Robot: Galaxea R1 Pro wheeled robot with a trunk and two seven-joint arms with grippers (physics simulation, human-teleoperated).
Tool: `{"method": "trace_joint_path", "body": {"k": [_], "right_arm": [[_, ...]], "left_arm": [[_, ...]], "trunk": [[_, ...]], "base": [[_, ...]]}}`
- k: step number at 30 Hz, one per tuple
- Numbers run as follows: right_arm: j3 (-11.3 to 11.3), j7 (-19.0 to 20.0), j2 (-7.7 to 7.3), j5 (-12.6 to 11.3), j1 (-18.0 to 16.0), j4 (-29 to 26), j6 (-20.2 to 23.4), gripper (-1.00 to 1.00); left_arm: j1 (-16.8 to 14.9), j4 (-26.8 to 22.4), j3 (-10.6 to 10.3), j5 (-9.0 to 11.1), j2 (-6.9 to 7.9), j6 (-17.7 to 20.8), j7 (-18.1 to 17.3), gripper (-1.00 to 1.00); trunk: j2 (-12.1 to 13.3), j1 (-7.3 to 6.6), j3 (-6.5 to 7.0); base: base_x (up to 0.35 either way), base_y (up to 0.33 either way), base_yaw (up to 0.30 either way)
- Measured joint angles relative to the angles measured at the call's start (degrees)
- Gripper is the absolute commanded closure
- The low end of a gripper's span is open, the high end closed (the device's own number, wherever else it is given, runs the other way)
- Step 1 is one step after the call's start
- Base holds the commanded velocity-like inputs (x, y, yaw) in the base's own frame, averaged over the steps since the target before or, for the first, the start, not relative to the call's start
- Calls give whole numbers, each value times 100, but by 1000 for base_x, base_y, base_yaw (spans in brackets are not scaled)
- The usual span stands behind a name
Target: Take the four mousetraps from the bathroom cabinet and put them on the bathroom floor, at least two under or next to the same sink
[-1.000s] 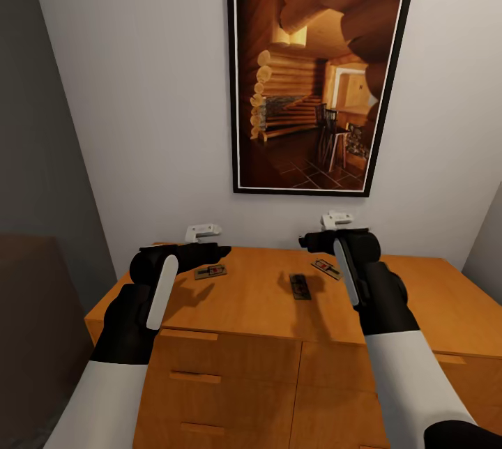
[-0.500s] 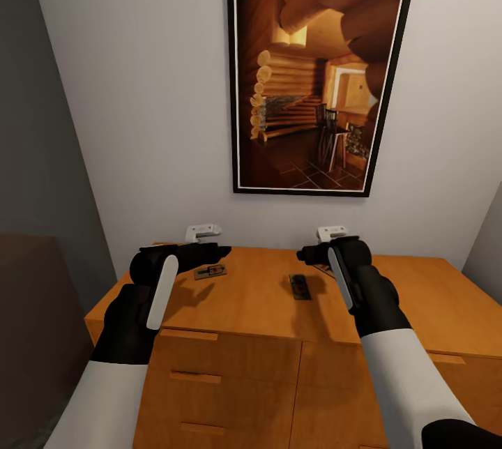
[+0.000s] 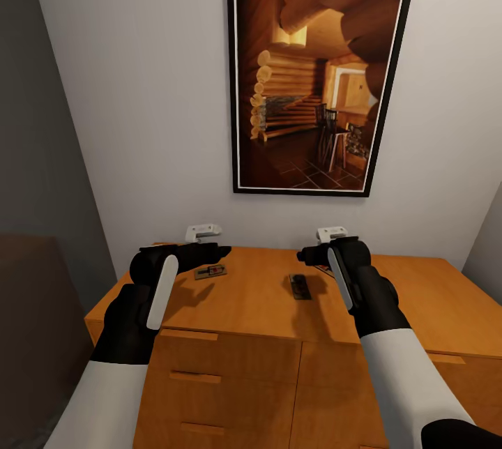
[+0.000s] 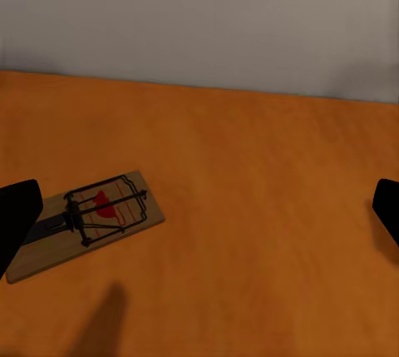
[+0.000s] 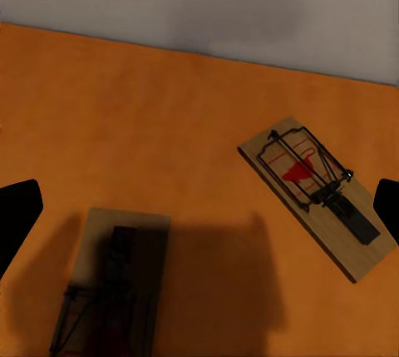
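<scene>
Mousetraps [image 3: 300, 286] on cabinet [image 3: 251, 309] – framed pic [image 3: 317, 72] above

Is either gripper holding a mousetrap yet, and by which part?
Nothing is held. Both jaws stand open above the orange-brown wooden cabinet top; the flat tan wooden mousetraps lie on it, untouched.

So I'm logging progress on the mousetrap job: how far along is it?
Barely begun. Nothing is on the floor yet: three mousetraps lie on the cabinet top, one by the left claw at, and two under the right claw, at and. Both claws are open and empty. Every pickup and placement remains.
</scene>
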Motion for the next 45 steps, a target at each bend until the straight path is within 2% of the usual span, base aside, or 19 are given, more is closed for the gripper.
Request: {"method": "trace_joint_path", "body": {"k": [15,29,35,45], "right_arm": [[2,18,8,-11,0,-2,0,-100],[0,8,407,-20,0,259,0,-100],[0,18,472,-24,0,337,0,-100],[-6,32,481,-28,0,360,1,-100]], "left_arm": [[0,0,0,0,1,-2,4,-100],[0,0,1,-1,0,0,7,-100],[0,0,1,1,0,-2,7,-100],[0,0,1,0,1,0,7,-100]], "trunk": [[0,0,0],[0,0,0],[0,0,0],[0,0,0]], "base": [[0,0,0],[0,0,0],[0,0,0],[0,0,0]]}}
